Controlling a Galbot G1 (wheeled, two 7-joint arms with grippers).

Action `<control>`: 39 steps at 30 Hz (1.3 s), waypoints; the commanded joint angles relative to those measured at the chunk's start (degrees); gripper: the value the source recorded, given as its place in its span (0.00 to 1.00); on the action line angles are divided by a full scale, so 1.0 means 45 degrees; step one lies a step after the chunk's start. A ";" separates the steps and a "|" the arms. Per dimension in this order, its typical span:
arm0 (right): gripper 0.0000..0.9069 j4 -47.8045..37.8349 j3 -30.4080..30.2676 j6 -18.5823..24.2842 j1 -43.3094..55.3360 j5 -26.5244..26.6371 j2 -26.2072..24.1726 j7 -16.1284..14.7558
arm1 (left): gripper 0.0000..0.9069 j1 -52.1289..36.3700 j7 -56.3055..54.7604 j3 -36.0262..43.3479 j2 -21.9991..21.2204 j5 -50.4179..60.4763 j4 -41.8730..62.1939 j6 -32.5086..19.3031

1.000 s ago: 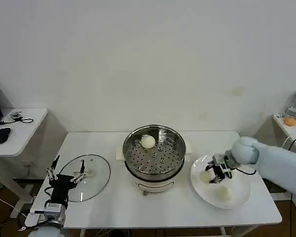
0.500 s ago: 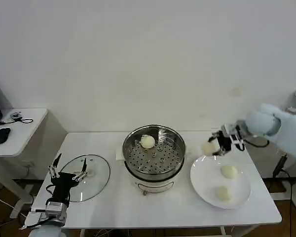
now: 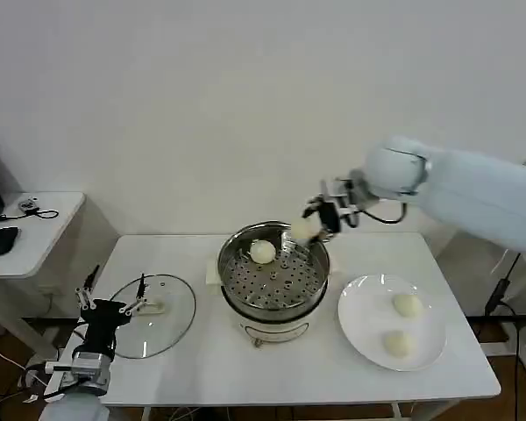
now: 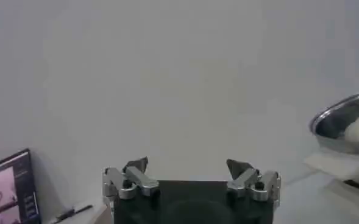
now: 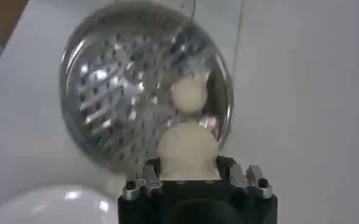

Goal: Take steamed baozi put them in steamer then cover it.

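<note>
The right tool (image 3: 320,220) grips a baozi (image 3: 304,229) above the steamer's (image 3: 273,274) far rim; its wrist view shows another bun (image 5: 188,95) on the perforated tray. The left tool (image 3: 112,310), fingers spread, hovers over the cover (image 3: 154,314) near the tabletop's (image 3: 245,368) left edge, and two buns (image 3: 408,305) sit on a plate (image 3: 364,329).

The shiny steel steamer (image 3: 273,272) stood open mid-tabletop with one cream-white baozi (image 3: 262,252) on its perforated tray, another (image 3: 305,229) held above its far right rim, two (image 3: 407,305) right, and the glass cover (image 3: 154,314) flat left.
</note>
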 commanded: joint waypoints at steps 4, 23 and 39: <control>0.69 -0.1950 -0.0286 -0.1332 -0.0880 0.1495 0.3762 0.0807 | 1.00 0.0041 0.0017 -0.0283 -0.0030 -0.0021 -0.0042 -0.0006; 0.69 -0.2870 -0.0392 -0.2104 -0.2793 0.1407 0.4256 0.0945 | 1.00 0.0010 0.0015 -0.0426 -0.0125 -0.0044 0.0049 -0.0064; 1.00 -0.0985 -0.0177 -0.1746 -0.0764 0.1081 0.2285 0.0453 | 1.00 0.0072 0.0016 -0.0362 -0.0230 -0.0022 0.0052 -0.0082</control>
